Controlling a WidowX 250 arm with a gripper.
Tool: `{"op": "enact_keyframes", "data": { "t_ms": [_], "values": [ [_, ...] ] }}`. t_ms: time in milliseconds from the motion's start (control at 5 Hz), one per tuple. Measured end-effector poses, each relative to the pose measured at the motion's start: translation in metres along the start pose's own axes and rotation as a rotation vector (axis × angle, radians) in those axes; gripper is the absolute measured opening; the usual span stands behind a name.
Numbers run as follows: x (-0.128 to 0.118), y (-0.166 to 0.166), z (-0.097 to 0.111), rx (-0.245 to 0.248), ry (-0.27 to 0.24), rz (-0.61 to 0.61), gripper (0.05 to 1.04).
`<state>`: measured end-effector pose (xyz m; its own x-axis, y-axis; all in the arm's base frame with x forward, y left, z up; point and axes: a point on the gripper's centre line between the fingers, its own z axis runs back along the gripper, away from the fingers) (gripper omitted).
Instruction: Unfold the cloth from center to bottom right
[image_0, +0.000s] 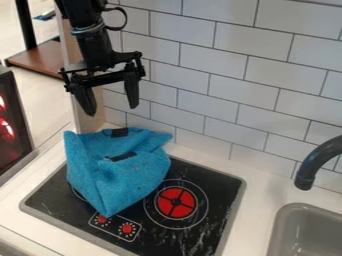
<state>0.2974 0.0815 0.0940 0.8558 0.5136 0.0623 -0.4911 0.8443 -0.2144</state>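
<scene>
Gripper to cloth: our gripper (113, 109) hangs above the blue cloth (119, 177), near its wall-side edge in the view. From the fingertips, we'd call most of the cloth down and toward the camera.
Cloth's long way: roughly from the wall side toward the knobs (127, 228), ending in a point at the near end. It's bunched up, with two dark patches (122, 156) on the upper folds.
Fingers: spread well apart, nothing between them. It's our only arm, so no debate over which one's nearer.
Next move, our guess: come down onto a loose fold around the middle, pinch it, then draw it toward the stovetop's bottom right. Grab too many layers and we'd probably just drag the whole bundle, lol.
Stovetop: black panel (214, 182) set in the pale bench (257, 210). The cloth sits over its far left corner and spills past the back edge toward the wall. The red burner (176, 202) is just right of the cloth, on the side we want to open it to.
Room: white tiled wall (200, 75) behind, grey sink (300, 232) and dark faucet (317, 162) off to the right, brown shelf (43, 62) at upper left.
</scene>
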Motion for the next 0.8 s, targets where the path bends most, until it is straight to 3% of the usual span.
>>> {"op": "enact_keyframes", "data": {
  "t_ms": [600, 800],
  "values": [
    [-0.003, 0.010, -0.045, 0.027, 0.099, 0.059, 0.999],
    [0.003, 0.013, -0.058, 0.037, 0.107, 0.072, 0.999]
  ]
}}
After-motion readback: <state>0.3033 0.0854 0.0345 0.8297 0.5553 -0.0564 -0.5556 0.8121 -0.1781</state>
